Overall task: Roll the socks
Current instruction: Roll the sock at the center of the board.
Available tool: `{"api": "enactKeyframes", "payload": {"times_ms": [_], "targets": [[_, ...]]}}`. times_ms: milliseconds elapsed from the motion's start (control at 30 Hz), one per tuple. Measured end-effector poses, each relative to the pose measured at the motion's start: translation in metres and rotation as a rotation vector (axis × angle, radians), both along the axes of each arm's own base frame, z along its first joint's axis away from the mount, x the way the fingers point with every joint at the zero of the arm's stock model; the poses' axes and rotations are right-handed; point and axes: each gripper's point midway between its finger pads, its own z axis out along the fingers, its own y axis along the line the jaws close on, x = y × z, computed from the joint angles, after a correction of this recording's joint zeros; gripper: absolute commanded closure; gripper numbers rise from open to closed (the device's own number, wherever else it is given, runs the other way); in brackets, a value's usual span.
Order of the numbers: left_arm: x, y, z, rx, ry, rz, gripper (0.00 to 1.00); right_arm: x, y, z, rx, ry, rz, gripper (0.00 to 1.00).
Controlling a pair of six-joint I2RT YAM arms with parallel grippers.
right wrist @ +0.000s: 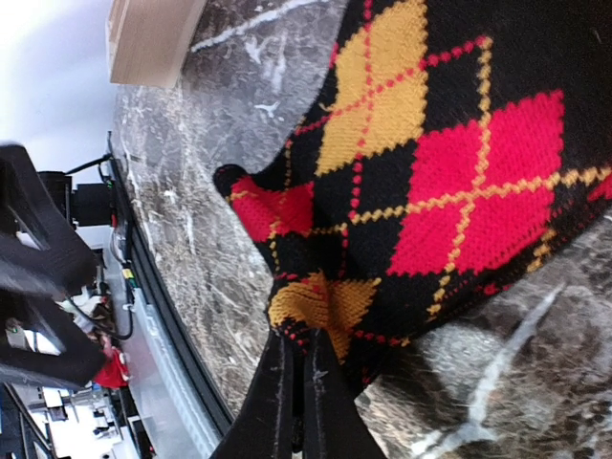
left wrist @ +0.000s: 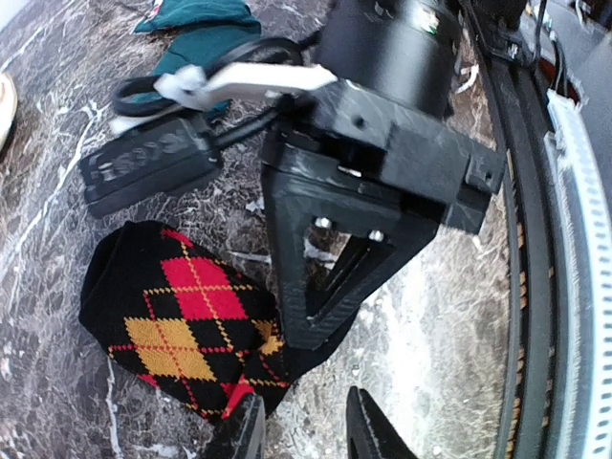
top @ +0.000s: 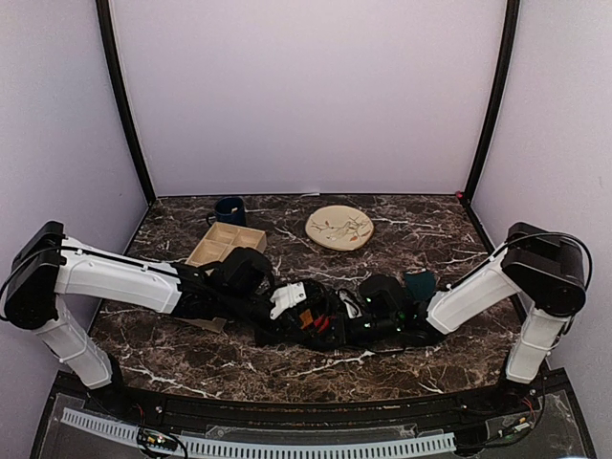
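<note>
Lower centre of the top view: argyle sock (top: 314,322) lies on the table (top: 402,215), between the two wrists that meet over it. Right gripper (right wrist: 298,382): fingers pressed together, tips touching the sock's hem at the bottom of the right wrist view; whether cloth is nipped between them cannot be told. Left gripper (left wrist: 304,432): fingers spread, bare marble between them, at the bottom edge of the left wrist view, one finger just beside the sock's lower corner. From the left gripper the sock lies up and to the left in that view, its long axis running roughly across the frame, with the right gripper planted on its right-hand end. Both arms are about equally near; only the right touches. Teal sock (top: 419,283) sits apart, beside the right arm at centre right of the top view. Judgement: no tight roll shows yet, so the task looks early. The coming move probably needs the left fingers on the free edge, turning it along the long axis.
</note>
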Motion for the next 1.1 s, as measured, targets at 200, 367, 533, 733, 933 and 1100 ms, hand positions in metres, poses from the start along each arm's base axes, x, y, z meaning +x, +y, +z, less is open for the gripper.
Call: {"api": "enactKeyframes", "payload": {"times_ms": [200,367,533,733,933,1100], "targets": [[0.0,0.007,-0.017,0.056,-0.119,-0.012,0.7,-0.001,0.003,0.006,0.04,0.038,-0.004,1.0],[0.002,0.012,-0.025,0.101,-0.232,-0.027,0.7,0.0,0.003,0.008,0.058,0.068,-0.006,1.0],[0.003,0.008,-0.026,0.118,-0.325,-0.054,0.7,-0.001,0.003,0.005,0.062,0.101,-0.001,1.0],[0.004,0.004,-0.028,0.132,-0.394,-0.088,0.7,-0.002,0.001,-0.001,0.063,0.14,0.001,1.0],[0.0,0.004,-0.039,0.169,-0.418,-0.131,0.7,-0.003,0.003,0.0,0.084,0.17,0.004,1.0],[-0.003,0.004,-0.045,0.19,-0.438,-0.163,0.7,-0.004,0.005,0.001,0.094,0.185,0.01,1.0]]}}
